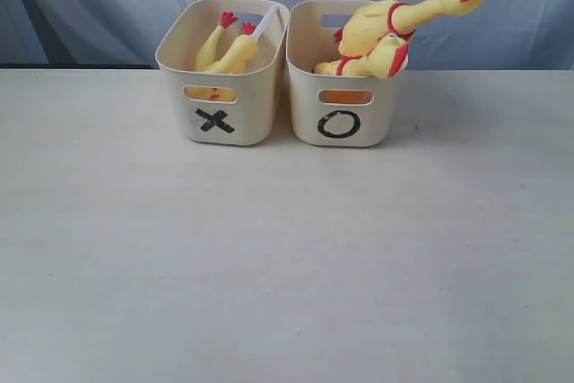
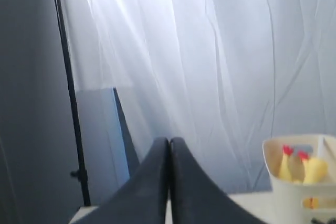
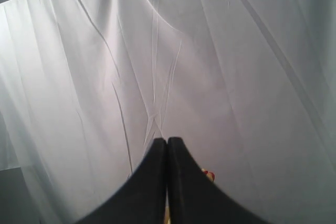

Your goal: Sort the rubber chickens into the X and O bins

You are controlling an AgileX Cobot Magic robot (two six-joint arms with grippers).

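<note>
Both left end effector (image 2: pixel 169 148) and right end effector (image 3: pixel 167 148) are closed, empty; the chicken (image 1: pixel 421 8) in O bin (image 1: pixel 305 109) points up-right.

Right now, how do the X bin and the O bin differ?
The X bin stands left, the O bin right. The X bin's chickens sit low, red feet just below the rim; the O bin's chickens pile over the rim, one head jutting out rightward. Both are cream tubs with slot handles.

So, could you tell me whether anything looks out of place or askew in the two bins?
Yes: the top rubber chicken in the O bin rides above the rim, its neck and head jutting out past the right wall. The chickens in the X bin sit lower.
</note>
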